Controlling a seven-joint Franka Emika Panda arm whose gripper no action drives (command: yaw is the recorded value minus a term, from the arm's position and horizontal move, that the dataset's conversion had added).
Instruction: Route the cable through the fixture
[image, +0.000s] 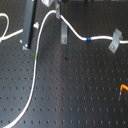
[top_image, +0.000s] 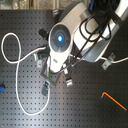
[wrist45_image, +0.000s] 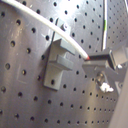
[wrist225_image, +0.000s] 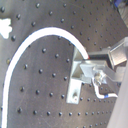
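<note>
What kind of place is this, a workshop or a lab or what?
Most likely a robotics lab bench. The surface is a black perforated breadboard with a regular hole grid, small grey clip fixtures stand on it, and a white cable lies across it beneath a robot arm.

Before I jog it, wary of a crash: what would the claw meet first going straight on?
Probably the grey clip bracket with the white cable across it; depth is unclear.

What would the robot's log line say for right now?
phase: routing | end effector: shut on cable | cable: across fixture top | seated: cannot tell
</note>
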